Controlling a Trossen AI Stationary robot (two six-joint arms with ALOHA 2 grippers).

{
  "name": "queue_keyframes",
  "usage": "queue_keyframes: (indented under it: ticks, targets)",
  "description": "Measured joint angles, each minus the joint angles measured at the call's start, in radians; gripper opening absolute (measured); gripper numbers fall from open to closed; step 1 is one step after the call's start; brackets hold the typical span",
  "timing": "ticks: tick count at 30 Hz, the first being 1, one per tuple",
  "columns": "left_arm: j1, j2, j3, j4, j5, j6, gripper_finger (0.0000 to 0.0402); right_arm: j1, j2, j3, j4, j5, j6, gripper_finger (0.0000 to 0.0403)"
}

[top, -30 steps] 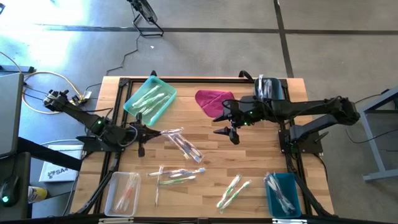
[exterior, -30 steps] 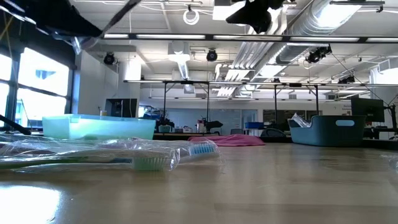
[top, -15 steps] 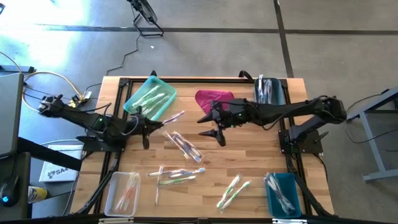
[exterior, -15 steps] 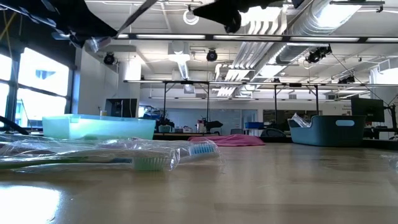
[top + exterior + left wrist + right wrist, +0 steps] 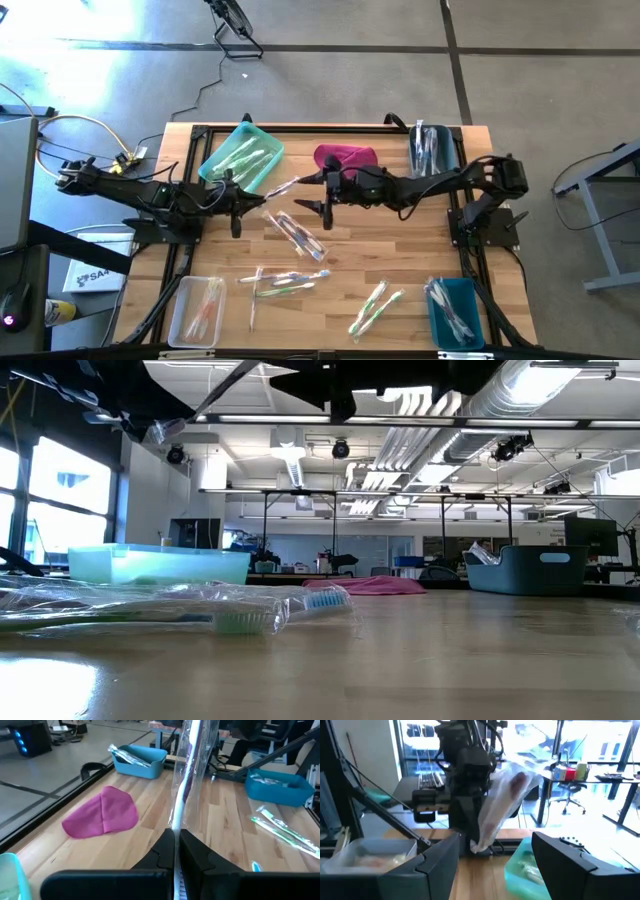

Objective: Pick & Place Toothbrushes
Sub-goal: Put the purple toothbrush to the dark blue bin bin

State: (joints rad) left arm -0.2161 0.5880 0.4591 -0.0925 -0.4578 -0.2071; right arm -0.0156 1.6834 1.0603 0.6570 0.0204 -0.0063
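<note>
Clear-wrapped toothbrush (image 5: 281,187) held above the table's far-centre, by the teal tray (image 5: 241,156) | left gripper (image 5: 236,202) clenched on its end | right gripper (image 5: 322,197) fingers spread wide, facing it, near the magenta cloth (image 5: 345,160) | other toothbrushes (image 5: 300,236) scattered mid-table and toward the near edge

Held toothbrush (image 5: 186,780) top cut off

both arms are matte black, built of slim jointed links on black bases bolted at the table's left and right edges. each gripper, the left gripper (image 5: 237,207) and the right gripper (image 5: 322,197), carries two angular black fingers.
</note>
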Motion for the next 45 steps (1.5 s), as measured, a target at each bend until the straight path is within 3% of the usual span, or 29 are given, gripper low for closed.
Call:
queue_keyframes:
  ticks: [12, 19, 40, 45]
  targets:
    - [0.0, 0.048, 0.0, 0.029, -0.001, 0.0, 0.0003, -0.014, 0.027, 0.0, 0.176, -0.067, 0.001, 0.0243]
    - [0.0, 0.092, 0.0, 0.077, -0.001, 0.002, 0.0003, -0.013, 0.027, 0.0, 0.17, -0.072, 0.001, 0.0237]
    - [0.0, 0.11, 0.0, 0.091, -0.005, 0.02, 0.0003, -0.013, 0.027, 0.0, 0.161, -0.076, -0.022, 0.0021]
    - [0.0, 0.11, 0.0, 0.09, -0.004, 0.021, 0.0003, -0.013, 0.027, 0.0, 0.158, -0.068, -0.019, 0.0021]
